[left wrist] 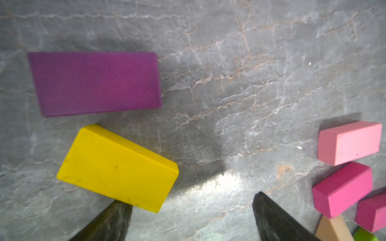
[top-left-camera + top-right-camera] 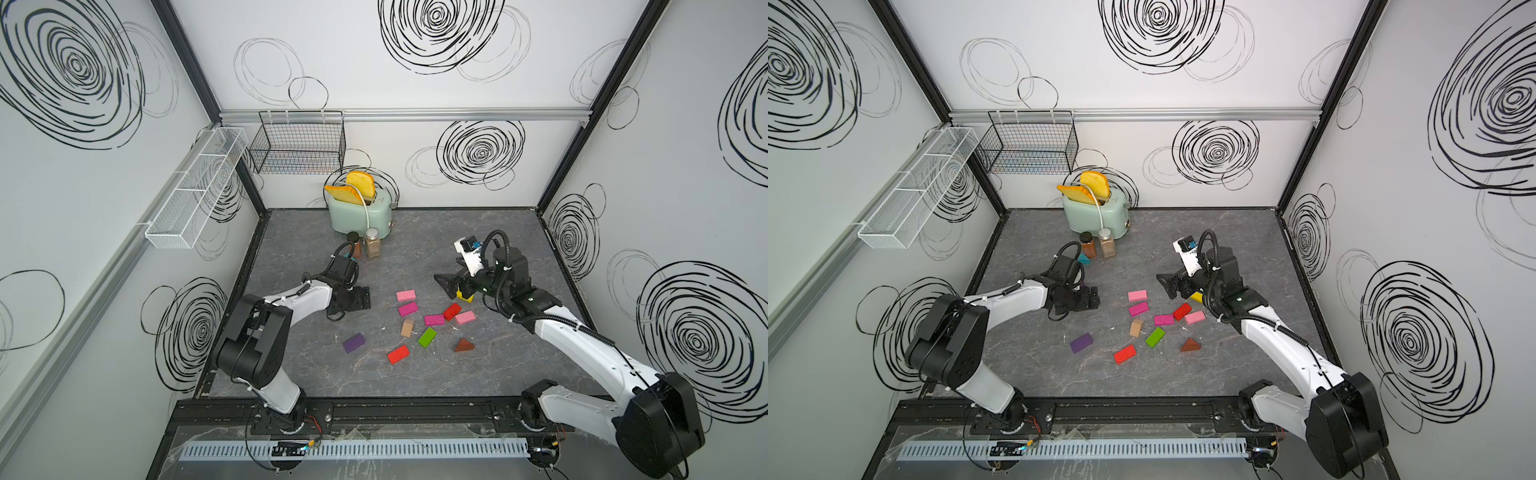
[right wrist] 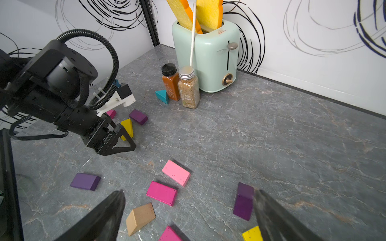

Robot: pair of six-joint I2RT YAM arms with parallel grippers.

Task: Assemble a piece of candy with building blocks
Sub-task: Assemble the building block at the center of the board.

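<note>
The two dark fingers [image 3: 104, 217] stand wide apart over the grey desk [image 3: 292, 146]. Between them lie a tan wedge [image 3: 140, 218] and a dark pink brick [image 3: 161, 193]. A light pink brick [image 3: 176, 172] lies just past the tips. A purple block [image 3: 243, 201] and a yellow block [image 3: 252, 233] sit right beside one finger.

The grey marbled tabletop [image 2: 415, 382] carries a mint toaster [image 2: 357, 216] at its far edge. A dark-capped jar [image 2: 1088, 244], a silver-capped jar [image 2: 372, 244] and a teal triangle [image 3: 162, 96] stand just in front of it. Scattered mid-table lie a pink brick [image 2: 406, 295], magenta brick [image 2: 407, 308], tan block [image 2: 407, 328], green brick [image 2: 427, 336] and red brick [image 2: 398, 354]. A purple brick [image 2: 353, 343] lies to the left and a brown triangle [image 2: 464, 345] to the right.
</note>
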